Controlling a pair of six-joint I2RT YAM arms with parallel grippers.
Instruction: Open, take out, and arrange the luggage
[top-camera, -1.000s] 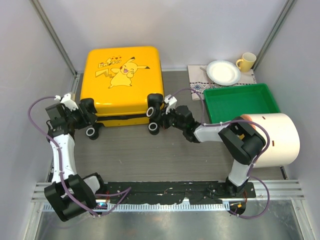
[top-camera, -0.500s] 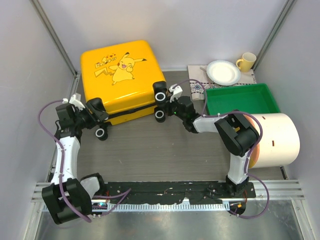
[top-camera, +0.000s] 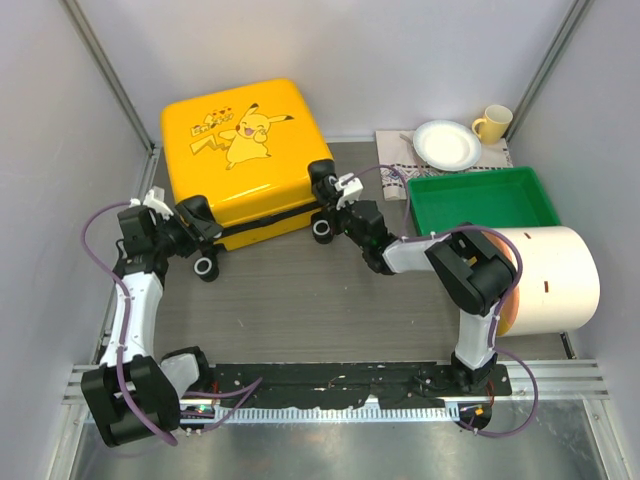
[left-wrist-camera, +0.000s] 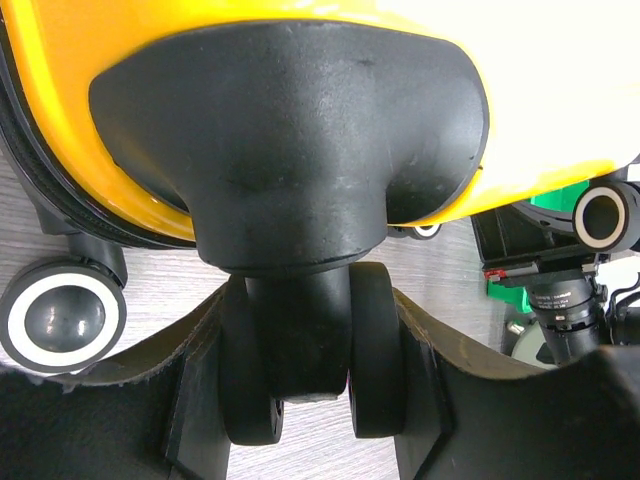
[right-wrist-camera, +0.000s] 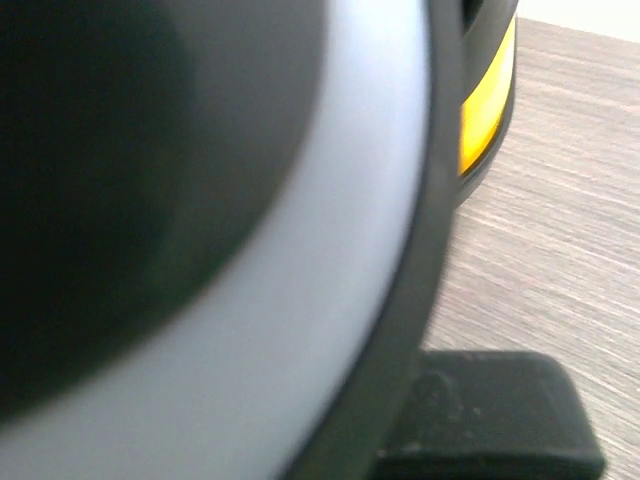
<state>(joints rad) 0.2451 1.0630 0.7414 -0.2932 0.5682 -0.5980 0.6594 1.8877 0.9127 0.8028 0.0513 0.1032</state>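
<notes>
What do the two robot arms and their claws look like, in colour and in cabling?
The left arm and right arm both have white links between bulky black joints. A purple cable loops along each. The left claw and right claw are black.

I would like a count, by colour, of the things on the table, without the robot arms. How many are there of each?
Yellow: 2, the luggage and the mug
Green: 1, the tray
White or cream: 2, the plate and the big cylinder
Patterned: 1, the cloth
Total: 6
</notes>
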